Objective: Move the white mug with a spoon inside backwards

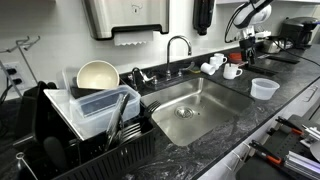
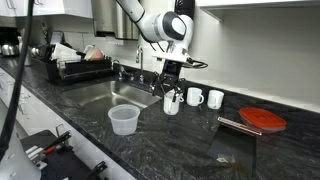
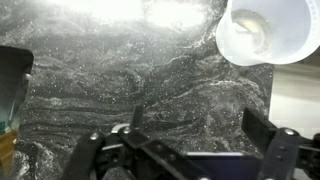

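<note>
The gripper [image 2: 172, 88] hangs released, jaws spread and empty. The white mug [image 2: 172, 103] stands off to one side of it on the counter [image 2: 200, 140].

**Materials and finishes at the kitchen sink counter.**

The countertop [image 3: 150, 90] is dark veined stone, polished to a gloss that mirrors the light. The sink [image 1: 205, 98] is brushed stainless steel and the faucet [image 1: 178, 45] is bright, shiny metal. The white mug [image 2: 172, 103] and the cream bowl [image 1: 97, 75] look like smooth glazed ceramic. The tub [image 2: 123, 119] is translucent plastic, and the dish rack [image 1: 100, 150] is matt black.
</note>
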You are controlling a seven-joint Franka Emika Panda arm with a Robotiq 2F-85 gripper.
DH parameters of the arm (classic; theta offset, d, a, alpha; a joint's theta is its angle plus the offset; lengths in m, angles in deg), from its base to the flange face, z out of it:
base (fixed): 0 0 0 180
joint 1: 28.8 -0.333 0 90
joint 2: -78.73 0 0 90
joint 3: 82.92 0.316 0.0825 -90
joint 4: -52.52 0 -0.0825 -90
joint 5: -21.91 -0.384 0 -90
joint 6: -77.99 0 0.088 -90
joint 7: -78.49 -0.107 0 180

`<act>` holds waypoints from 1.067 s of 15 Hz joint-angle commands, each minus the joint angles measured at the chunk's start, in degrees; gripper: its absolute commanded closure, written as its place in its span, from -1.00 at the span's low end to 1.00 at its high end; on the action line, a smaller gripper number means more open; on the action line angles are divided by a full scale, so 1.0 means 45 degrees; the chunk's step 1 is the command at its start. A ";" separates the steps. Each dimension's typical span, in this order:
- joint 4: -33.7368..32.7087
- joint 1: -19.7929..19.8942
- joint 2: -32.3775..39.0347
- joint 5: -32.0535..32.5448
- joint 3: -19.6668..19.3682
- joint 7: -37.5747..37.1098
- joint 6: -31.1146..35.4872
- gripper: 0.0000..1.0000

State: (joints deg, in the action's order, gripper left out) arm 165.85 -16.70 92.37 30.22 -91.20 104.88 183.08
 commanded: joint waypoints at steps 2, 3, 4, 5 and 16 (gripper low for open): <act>0.0792 -0.0020 -0.1446 -0.0684 0.0054 -0.0506 -0.1121 -1.00; 0.0943 -0.0023 -0.1750 -0.1092 0.0059 -0.0408 -0.1549 -1.00; 0.1097 -0.0001 -0.2074 -0.1635 0.0053 -0.0116 -0.2130 -1.00; 0.0632 -0.0112 -0.1475 -0.1001 -0.0003 -0.0326 -0.1718 -1.00; 0.1024 -0.0147 -0.1965 -0.1415 -0.0032 -0.0313 -0.2100 -1.00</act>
State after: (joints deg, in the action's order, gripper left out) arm 170.55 -17.00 83.50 23.88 -90.98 103.46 173.73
